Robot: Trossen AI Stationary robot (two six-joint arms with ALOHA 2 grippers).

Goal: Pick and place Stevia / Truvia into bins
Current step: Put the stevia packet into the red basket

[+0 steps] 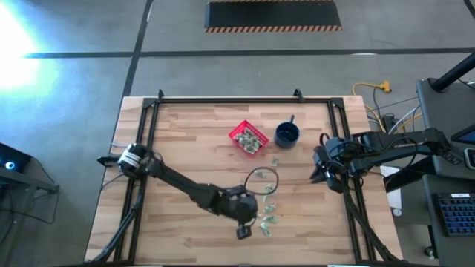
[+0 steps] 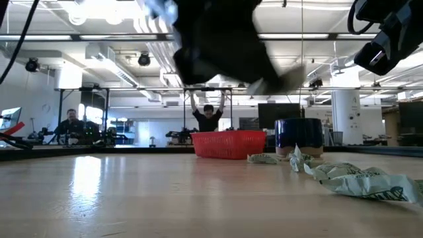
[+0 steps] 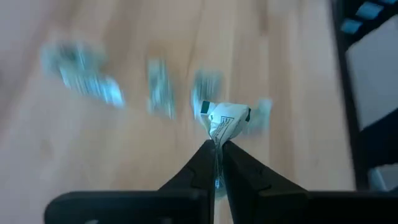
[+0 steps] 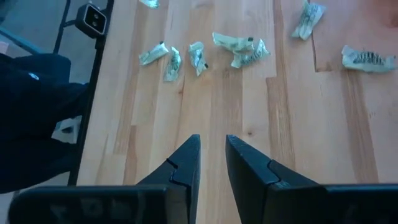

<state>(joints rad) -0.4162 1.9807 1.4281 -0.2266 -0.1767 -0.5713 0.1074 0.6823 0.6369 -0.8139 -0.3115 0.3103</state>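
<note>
Left pincer pinching one sachet, lifted clear of the bench.
Paper is light, limp, crumples; you hold its edge. Loose sachets lie near; red basket beyond. Right pincer idle, narrowly parted.

Crinkled paper sachets, matt wood table (planked)

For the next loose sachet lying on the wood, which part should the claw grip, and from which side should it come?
Probably from straight above, closing on a raised crumpled edge. The loose sachets lie nearly flat on the table, so a side approach finds little to grip, while their wrinkled ends stand up slightly. The left claw already holds one sachet by its end this way; the red basket waits beyond.
</note>
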